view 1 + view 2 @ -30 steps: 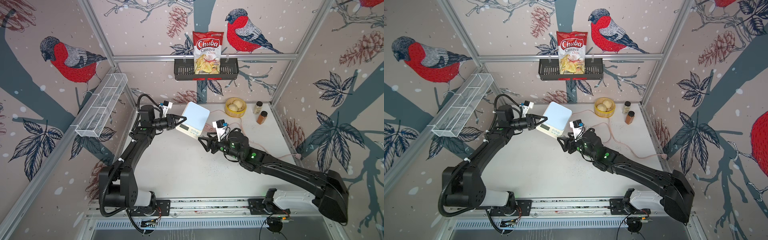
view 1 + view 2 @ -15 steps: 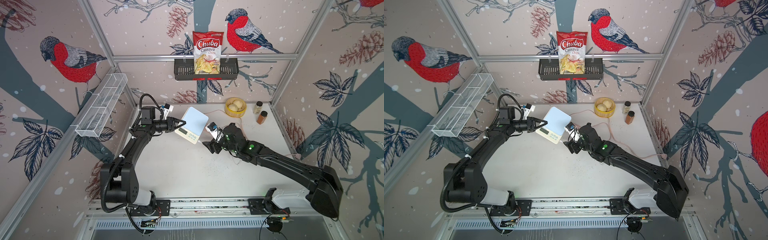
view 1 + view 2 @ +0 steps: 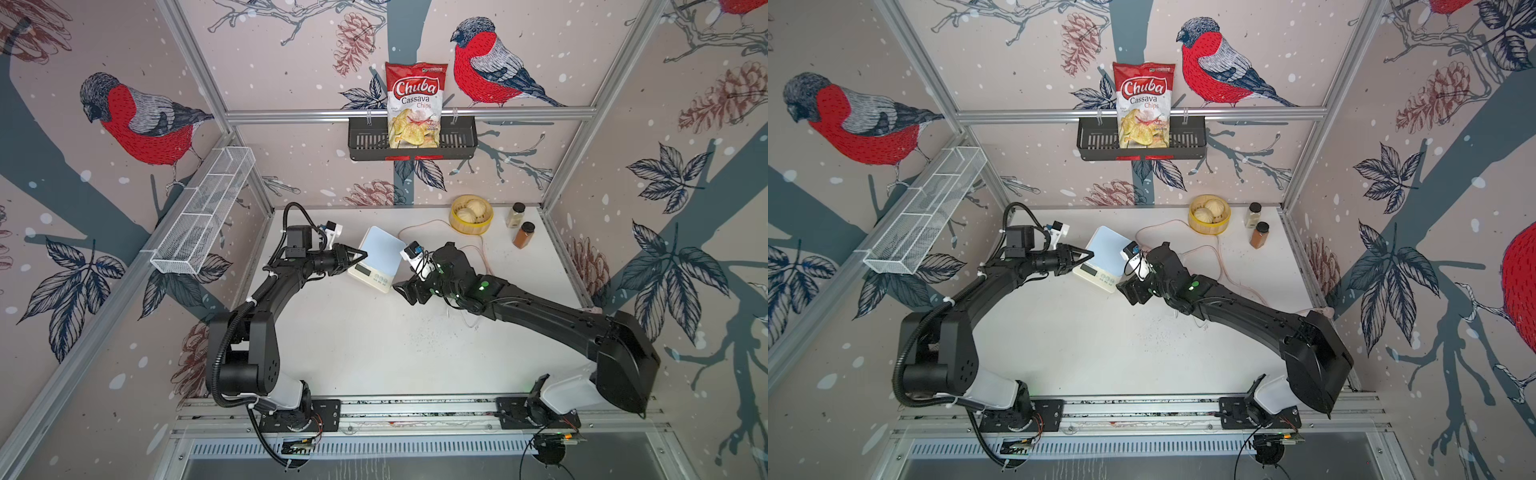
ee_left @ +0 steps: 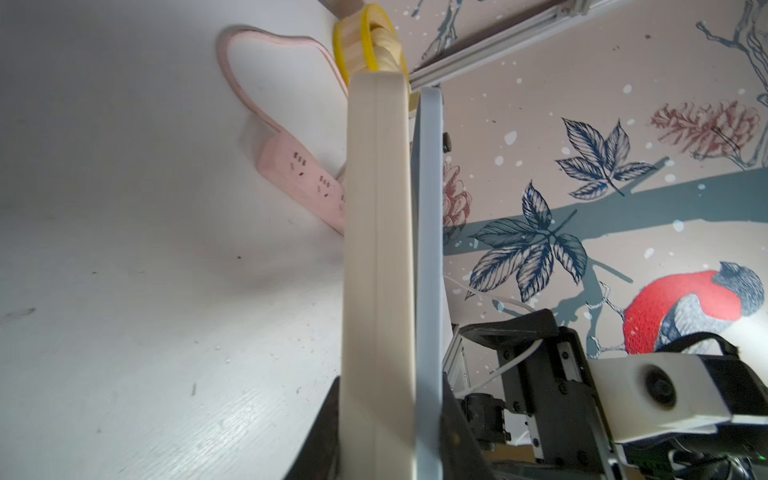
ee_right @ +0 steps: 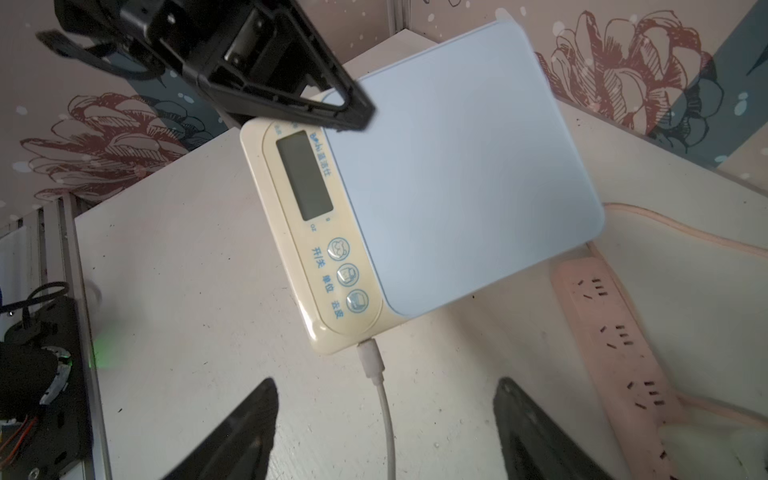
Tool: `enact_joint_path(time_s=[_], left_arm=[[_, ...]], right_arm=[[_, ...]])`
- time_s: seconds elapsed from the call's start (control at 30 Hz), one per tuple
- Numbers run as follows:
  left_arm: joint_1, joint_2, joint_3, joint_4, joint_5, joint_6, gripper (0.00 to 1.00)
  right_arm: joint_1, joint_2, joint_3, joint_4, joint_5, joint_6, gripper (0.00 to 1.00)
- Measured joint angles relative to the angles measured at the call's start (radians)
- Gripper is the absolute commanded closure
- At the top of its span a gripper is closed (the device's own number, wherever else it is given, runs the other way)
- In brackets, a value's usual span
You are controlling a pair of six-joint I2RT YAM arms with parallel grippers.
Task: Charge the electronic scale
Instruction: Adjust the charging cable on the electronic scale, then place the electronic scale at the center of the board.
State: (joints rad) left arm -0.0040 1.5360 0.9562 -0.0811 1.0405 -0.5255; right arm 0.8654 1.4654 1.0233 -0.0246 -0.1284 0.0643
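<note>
The white table (image 3: 374, 345) carries at its far right a round yellow steamer basket (image 3: 471, 214) with pale buns. Just right of it stand two small spice jars, one pale (image 3: 515, 215) and, a little nearer, one brown (image 3: 524, 235). At the far middle is the electronic scale (image 3: 380, 257), though I cannot tell if it lies flat on the surface. A white cable (image 5: 384, 407) is plugged at its near right corner, and a pink power strip (image 5: 615, 345) lies just right of it, its pink cord (image 3: 432, 224) looping toward the steamer basket. Fine dark crumbs (image 3: 424, 328) are scattered on the middle.

power strip (image 5: 611, 332) — beside electronic scale (image 5: 457, 166)
</note>
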Motion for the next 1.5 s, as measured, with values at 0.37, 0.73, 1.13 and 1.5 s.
enact_joint_path(time_s=[0.37,0.73,1.13,1.5], left_arm=[[0.032,0.161,-0.122,0.281,-0.028,-0.171,1.00],[0.082,0.235,-0.146,0.592,0.014,-0.406,1.00],[0.116,0.288,-0.028,0.338,-0.023,-0.216,1.00],[0.117,0.330,0.034,0.143,-0.095,-0.005,0.60]], right_arm=[[-0.034,0.119,-0.037,-0.002,-0.019,0.358,0.12],[0.000,0.299,0.018,-0.126,-0.058,0.425,0.00],[0.067,0.264,0.056,-0.164,-0.107,0.381,0.00],[0.026,-0.034,-0.009,-0.109,-0.086,0.362,0.00]])
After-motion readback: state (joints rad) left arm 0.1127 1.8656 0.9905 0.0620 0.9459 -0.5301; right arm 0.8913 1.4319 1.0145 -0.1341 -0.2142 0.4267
